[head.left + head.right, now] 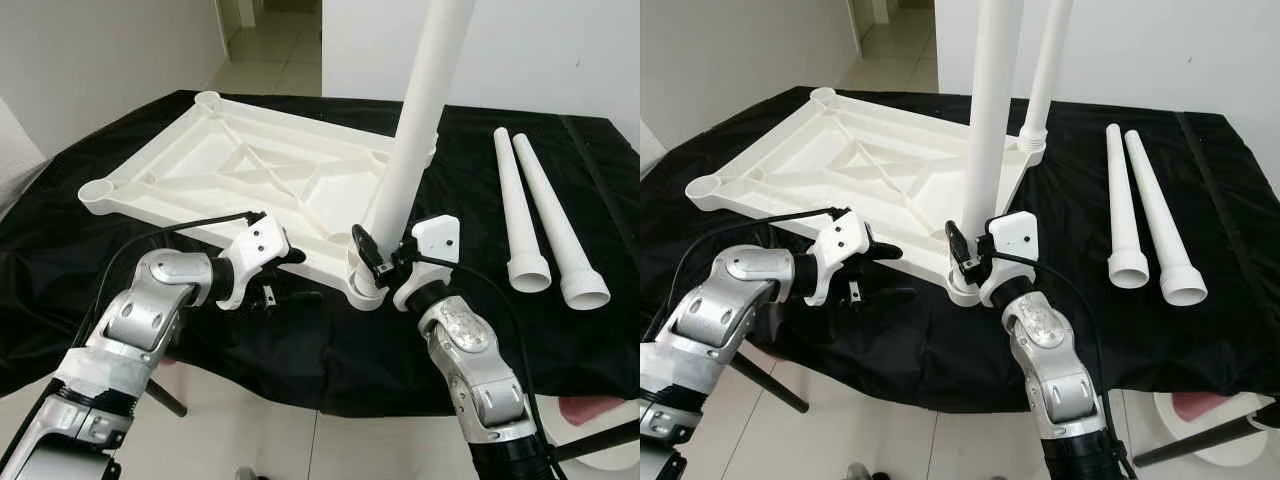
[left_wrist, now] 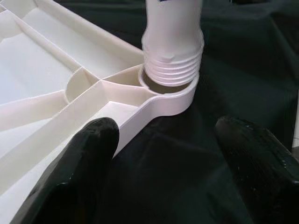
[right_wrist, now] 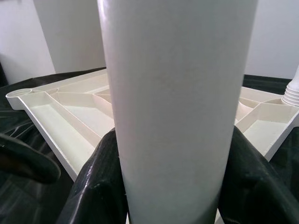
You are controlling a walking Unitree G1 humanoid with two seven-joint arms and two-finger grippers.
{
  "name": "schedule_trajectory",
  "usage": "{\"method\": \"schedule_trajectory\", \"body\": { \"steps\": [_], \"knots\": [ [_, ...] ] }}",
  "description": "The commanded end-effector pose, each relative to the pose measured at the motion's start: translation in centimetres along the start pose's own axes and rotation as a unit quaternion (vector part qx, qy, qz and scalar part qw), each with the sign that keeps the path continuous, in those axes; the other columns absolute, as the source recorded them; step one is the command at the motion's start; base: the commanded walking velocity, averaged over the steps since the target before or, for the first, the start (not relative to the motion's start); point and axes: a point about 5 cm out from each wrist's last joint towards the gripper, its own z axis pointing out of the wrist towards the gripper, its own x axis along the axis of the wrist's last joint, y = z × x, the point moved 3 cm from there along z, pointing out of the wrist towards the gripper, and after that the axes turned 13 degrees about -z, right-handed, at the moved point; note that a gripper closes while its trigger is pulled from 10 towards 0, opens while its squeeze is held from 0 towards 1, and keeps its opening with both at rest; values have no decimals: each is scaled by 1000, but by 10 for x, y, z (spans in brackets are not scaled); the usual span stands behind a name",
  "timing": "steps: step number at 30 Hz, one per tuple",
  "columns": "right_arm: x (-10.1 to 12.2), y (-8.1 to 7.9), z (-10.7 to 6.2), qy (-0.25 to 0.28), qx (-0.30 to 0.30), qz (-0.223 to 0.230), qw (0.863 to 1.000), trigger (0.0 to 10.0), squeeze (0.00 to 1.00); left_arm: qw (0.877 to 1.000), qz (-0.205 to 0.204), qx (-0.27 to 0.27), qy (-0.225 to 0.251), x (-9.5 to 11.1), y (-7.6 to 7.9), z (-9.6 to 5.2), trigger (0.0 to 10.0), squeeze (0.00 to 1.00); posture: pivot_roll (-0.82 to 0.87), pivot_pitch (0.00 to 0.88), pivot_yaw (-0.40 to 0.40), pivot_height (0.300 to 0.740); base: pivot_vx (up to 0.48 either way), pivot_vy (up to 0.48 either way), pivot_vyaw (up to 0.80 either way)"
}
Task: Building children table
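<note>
The white plastic tabletop lies upside down on a black cloth. A white leg stands upright in its near right corner socket, with its threaded end partly showing above the rim. My right gripper is shut on this leg just above the socket. A second leg stands in the far right corner. My left gripper is open at the tabletop's near edge, left of the socket. One of its fingers lies over the rim and the other hangs over the cloth.
Two loose white legs lie side by side on the cloth at the right. The cloth-covered table's front edge runs just below my grippers, with tiled floor beneath. A white wall stands behind.
</note>
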Motion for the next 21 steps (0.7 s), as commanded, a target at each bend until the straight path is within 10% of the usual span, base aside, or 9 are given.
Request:
{"method": "schedule_trajectory", "body": {
  "steps": [1,21],
  "knots": [
    [-18,-9,-4,-31,19,17,999,10000,0,999,-16,31,-3,-7,-3,-2,10000,0,-94,95,85,740,0,0,0],
    [-33,-21,-10,-54,87,17,995,10000,0,998,-22,55,-4,-6,-6,-5,10000,0,-91,82,80,740,0,0,0]
  ]
}}
